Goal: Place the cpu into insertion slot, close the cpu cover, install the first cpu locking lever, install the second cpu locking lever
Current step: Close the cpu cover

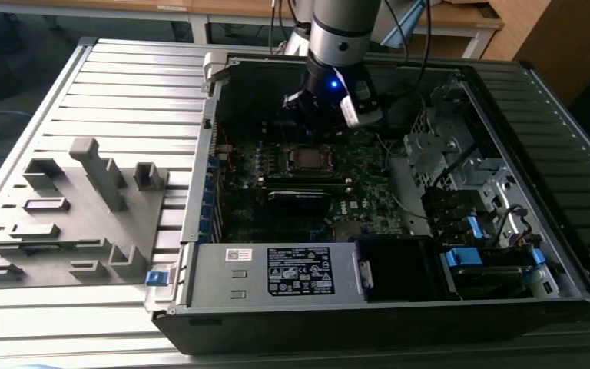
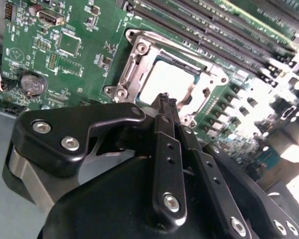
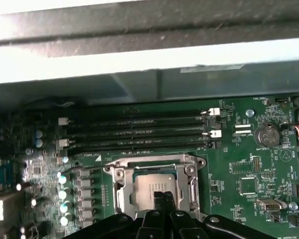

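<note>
The cpu lies flat in its socket on the green motherboard, its pale metal top showing through the square opening of the cpu cover. The silver cover frame lies down over the chip in both wrist views. My gripper hangs just above the socket's edge, fingers pressed together with nothing between them; its black fingertips overlap the chip's near side. In the exterior view the gripper sits inside the open computer case, right over the socket. I cannot make out the locking levers' position.
Memory slots run alongside the socket. A coin battery sits on the board. The case walls surround the board, with a labelled power supply box in front and drive bays at the exterior view's right. A grey fixture stands on the table.
</note>
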